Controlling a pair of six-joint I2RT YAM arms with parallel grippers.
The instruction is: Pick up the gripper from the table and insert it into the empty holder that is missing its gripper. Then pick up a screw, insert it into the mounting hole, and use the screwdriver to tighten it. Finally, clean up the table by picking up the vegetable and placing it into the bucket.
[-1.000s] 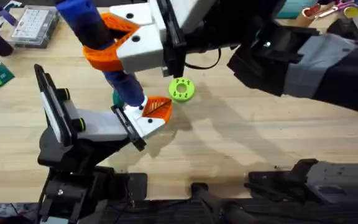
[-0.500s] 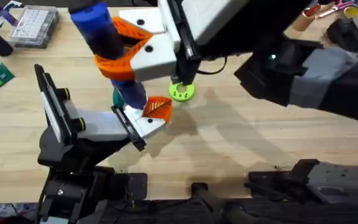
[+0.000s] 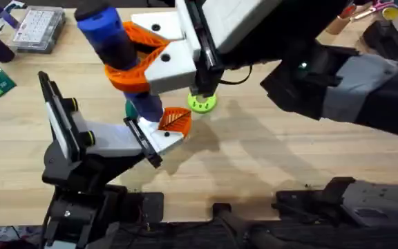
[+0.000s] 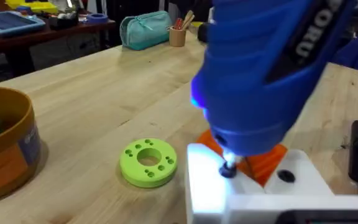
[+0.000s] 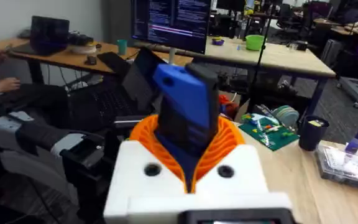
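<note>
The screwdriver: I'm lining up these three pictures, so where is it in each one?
Overhead: the screwdriver runs slanted across the upper left, held in the right gripper.
Left wrist: its blue body looms at upper right, bit down on the white holder.
Right wrist: it stands upright at centre between orange fingers.
Shared landmark: the screwdriver's blue body itself.

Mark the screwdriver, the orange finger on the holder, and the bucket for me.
screwdriver (image 4: pixel 260 68): left wrist view, blue body.
orange finger (image 3: pixel 175 121): overhead view, ribbed face.
bucket (image 4: pixel 5 146): left wrist view, outer wall.
</note>
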